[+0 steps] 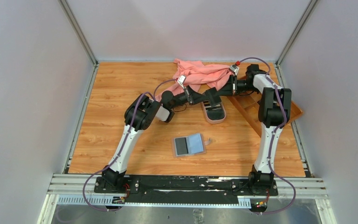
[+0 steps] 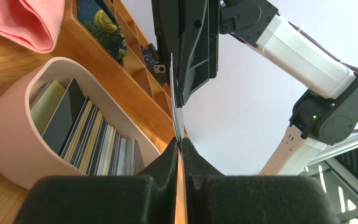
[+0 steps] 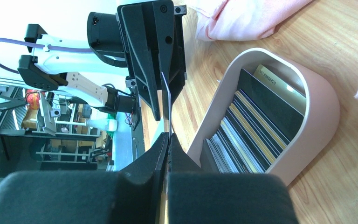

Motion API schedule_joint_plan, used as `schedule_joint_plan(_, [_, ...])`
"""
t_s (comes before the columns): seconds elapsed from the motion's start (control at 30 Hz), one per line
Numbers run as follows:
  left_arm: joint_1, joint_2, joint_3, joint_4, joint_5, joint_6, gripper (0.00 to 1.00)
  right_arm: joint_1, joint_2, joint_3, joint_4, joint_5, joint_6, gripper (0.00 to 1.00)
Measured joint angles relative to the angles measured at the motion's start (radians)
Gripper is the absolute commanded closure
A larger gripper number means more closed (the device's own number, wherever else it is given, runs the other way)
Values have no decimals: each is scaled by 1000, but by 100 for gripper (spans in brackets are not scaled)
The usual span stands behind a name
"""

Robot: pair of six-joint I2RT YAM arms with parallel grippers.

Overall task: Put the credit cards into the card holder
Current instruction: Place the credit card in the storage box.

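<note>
Currently, left gripper (image 2: 181, 145) and right gripper (image 3: 168, 138) both pinch one thin pale-edged plastic credit card (image 2: 177, 116); handover likely needs one release before reaching the open grey-blue card holder (image 1: 189, 145)

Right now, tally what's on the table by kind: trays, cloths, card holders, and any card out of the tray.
Trays: 2, the oval pink tray and the brown compartment tray
Cloths: 1, the pink cloth
Card holders: 1, the card holder, lying open
Cards out of the tray: 1, a credit card held up off the table
Total: 5 (the cards packed in the oval pink tray are not counted)
</note>
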Motion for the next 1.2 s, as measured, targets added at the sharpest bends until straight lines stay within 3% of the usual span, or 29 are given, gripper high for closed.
schedule_joint_plan(0.9, [15, 10, 6, -33, -11, -5, 100, -49, 0, 2, -7, 11, -25, 100])
schedule_joint_plan(1.2, [15, 8, -1, -177, -31, 68, 100, -61, 0, 2, -7, 13, -43, 100])
